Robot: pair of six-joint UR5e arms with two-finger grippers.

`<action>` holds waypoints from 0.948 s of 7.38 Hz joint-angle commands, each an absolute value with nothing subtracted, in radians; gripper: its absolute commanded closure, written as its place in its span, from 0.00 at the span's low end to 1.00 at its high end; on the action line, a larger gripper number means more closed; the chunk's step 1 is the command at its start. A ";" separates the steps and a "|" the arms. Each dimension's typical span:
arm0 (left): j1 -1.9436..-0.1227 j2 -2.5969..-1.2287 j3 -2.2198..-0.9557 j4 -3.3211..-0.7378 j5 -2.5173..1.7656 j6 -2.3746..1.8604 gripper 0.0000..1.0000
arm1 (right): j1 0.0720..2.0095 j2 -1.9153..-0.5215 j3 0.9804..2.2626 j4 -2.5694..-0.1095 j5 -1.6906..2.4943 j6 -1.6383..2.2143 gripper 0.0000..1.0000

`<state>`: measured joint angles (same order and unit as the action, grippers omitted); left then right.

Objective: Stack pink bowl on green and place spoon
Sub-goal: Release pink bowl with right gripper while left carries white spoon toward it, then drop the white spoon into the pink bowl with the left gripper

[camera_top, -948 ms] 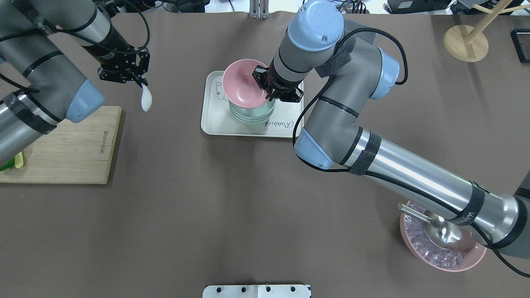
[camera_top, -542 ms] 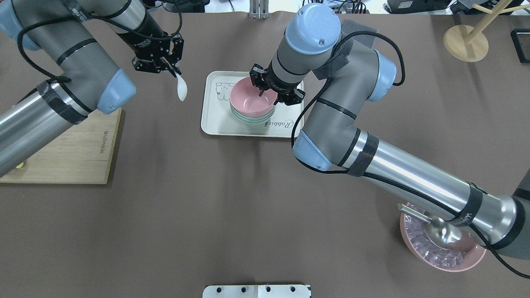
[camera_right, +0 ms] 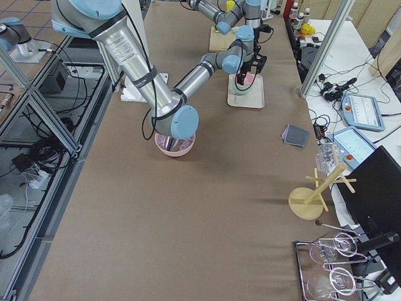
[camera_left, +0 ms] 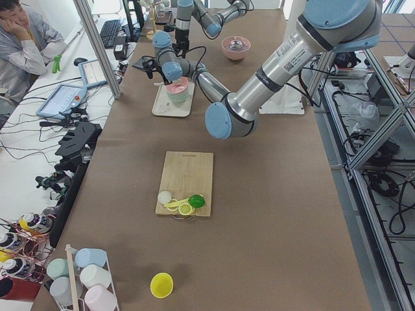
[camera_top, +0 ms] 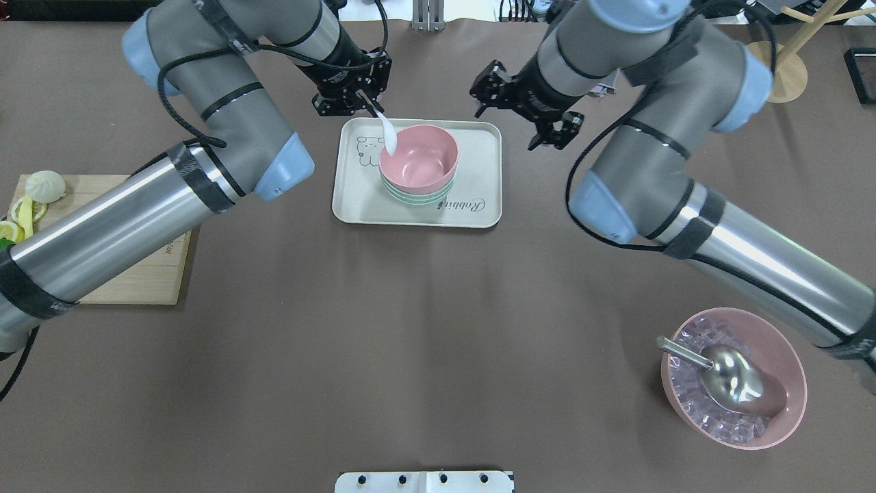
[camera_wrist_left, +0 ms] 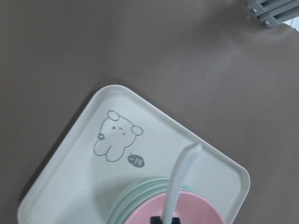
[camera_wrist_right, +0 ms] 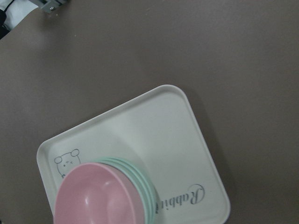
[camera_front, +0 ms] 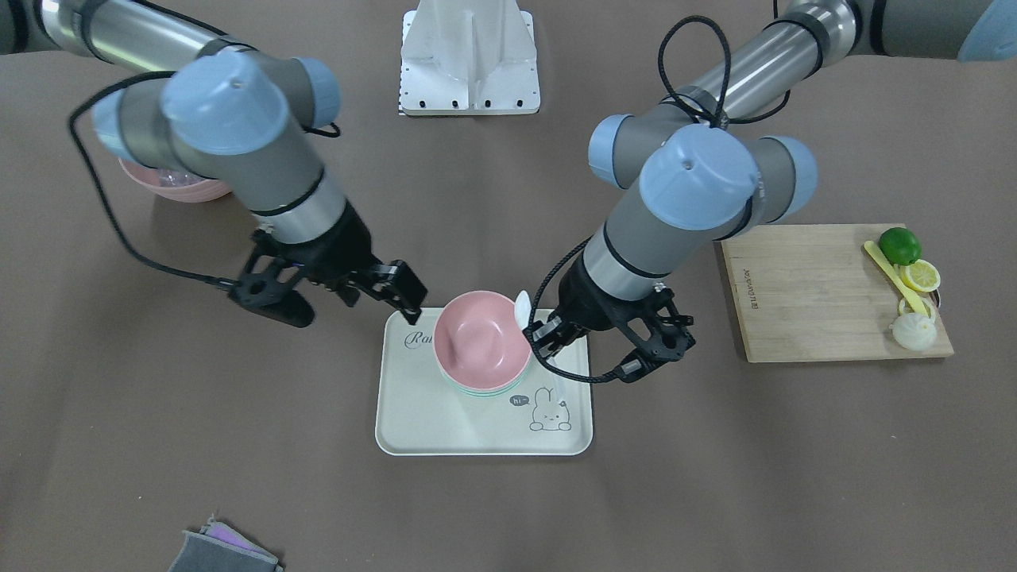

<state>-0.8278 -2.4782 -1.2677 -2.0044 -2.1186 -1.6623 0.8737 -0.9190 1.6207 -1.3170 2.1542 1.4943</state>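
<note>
The pink bowl point(camera_top: 419, 159) sits nested upright on the green bowls point(camera_top: 416, 198) on the cream tray point(camera_top: 479, 171). My left gripper point(camera_top: 367, 104) is shut on the handle of the white spoon point(camera_top: 389, 135). It holds the spoon slanted, with its scoop end at the pink bowl's far left rim. The left wrist view shows the spoon point(camera_wrist_left: 180, 179) reaching over the pink bowl point(camera_wrist_left: 187, 210). My right gripper point(camera_top: 506, 127) is open and empty, beyond the tray's far right corner. The right wrist view shows the pink bowl point(camera_wrist_right: 93, 198) on the green bowls point(camera_wrist_right: 142, 179).
A wooden cutting board point(camera_front: 826, 294) with a lime, lemon slices and a white garlic bulb lies on my left. A pink bowl of ice with a metal scoop point(camera_top: 732, 387) stands at the near right. A wooden stand point(camera_top: 770, 68) is at the far right, and a grey cloth point(camera_front: 222, 550) on the operators' side.
My right gripper set the pink bowl down into the green bowls, let go and drew back to the far right. My left arm carried the spoon right to the bowl's rim.
</note>
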 commanded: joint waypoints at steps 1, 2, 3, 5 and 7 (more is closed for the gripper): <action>-0.750 -2.508 -1.213 -2.095 -2.016 -1.677 1.00 | 0.998 -1.043 1.695 -1.324 2.281 1.330 0.00; -0.749 -2.507 -1.212 -2.097 -2.010 -1.680 0.39 | 1.000 -1.043 1.695 -1.325 2.281 1.330 0.00; -0.750 -2.503 -1.215 -2.097 -2.010 -1.674 0.02 | 1.002 -1.045 1.698 -1.325 2.281 1.330 0.00; -0.765 -2.395 -1.341 -2.085 -2.041 -1.631 0.02 | 1.037 -1.075 1.698 -1.325 2.284 1.327 0.00; -0.932 -2.068 -1.612 -2.008 -2.241 -1.263 0.02 | 1.113 -1.184 1.719 -1.325 2.296 1.135 0.00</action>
